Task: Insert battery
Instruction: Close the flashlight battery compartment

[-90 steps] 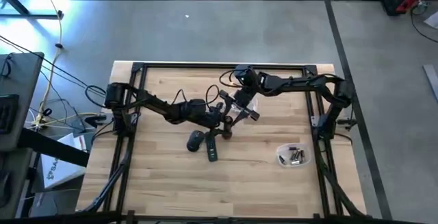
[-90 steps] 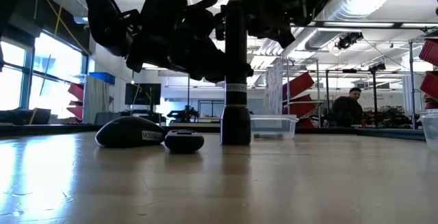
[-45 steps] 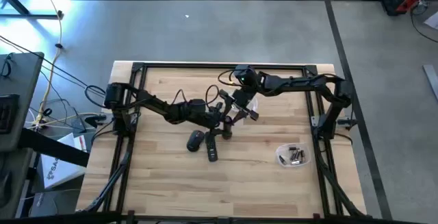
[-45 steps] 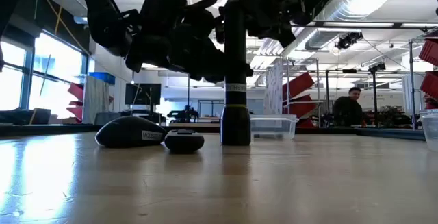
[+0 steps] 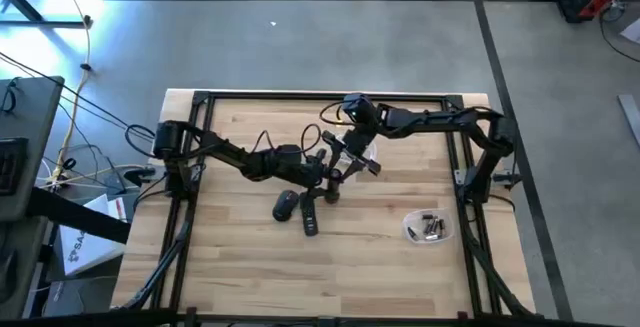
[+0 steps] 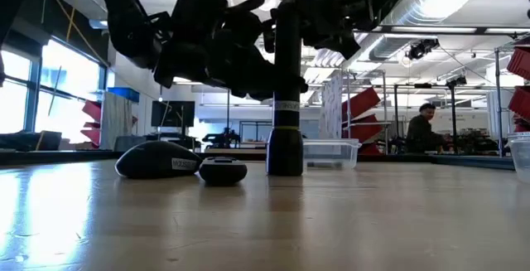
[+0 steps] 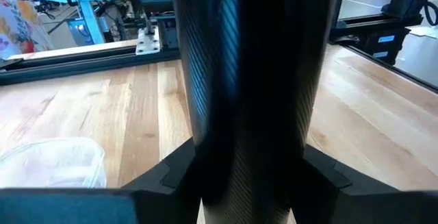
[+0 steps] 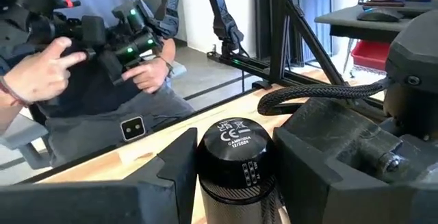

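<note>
A black flashlight (image 6: 286, 130) stands upright on its wide end on the wooden table, near the middle. My left gripper (image 7: 246, 183) is shut on its ribbed body (image 7: 246, 80). My right gripper (image 8: 233, 176) comes from above and is shut on its round top cap (image 8: 236, 145). In the high view both grippers meet over it, the left (image 5: 328, 175) and the right (image 5: 347, 155). Several batteries (image 5: 432, 229) lie in a clear bowl at the near right. My left gripper pinches the flashlight's body (image 7: 205, 135) between its two fingers (image 7: 171, 176), coming level from the table's left and lying across it. The flashlight stays upright, its wide end on the table. My right gripper pinches the printed top cap (image 8: 205, 176) between its two fingers (image 8: 174, 169), reaching down over the flashlight's upper end.
A black computer mouse (image 6: 157, 160) lies just near of the flashlight; a dark remote-like piece (image 5: 310, 219) lies beside it. The clear bowl (image 5: 412, 229) sits near right. A person holding controllers shows beyond the table (image 8: 82, 53).
My right gripper has turned a little on the flashlight's top while the flashlight stays upright in the same place, held by my left gripper.
</note>
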You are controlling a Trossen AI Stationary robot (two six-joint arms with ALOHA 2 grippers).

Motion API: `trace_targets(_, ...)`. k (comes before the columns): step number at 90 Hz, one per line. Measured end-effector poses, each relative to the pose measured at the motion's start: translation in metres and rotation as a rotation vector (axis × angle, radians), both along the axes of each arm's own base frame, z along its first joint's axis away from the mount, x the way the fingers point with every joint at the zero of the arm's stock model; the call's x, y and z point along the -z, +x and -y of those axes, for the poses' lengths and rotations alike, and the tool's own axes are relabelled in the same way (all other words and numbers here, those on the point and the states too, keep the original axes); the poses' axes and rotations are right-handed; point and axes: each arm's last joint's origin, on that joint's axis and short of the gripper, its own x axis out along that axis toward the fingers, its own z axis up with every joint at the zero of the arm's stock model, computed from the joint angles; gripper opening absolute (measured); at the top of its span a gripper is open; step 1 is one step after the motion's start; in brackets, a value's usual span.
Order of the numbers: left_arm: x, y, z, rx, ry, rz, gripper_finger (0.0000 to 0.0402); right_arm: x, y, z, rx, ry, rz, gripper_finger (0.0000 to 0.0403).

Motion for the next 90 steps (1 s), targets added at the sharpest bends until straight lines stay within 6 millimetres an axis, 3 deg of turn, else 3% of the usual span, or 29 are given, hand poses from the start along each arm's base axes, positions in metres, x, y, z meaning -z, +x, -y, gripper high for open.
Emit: trace_targets(90,-0.007,0.004,-0.014,0.015,-0.031,0.008,0.0145,0.006,-0.001,-0.002,0.105,-0.040,-0.114,0.0138)
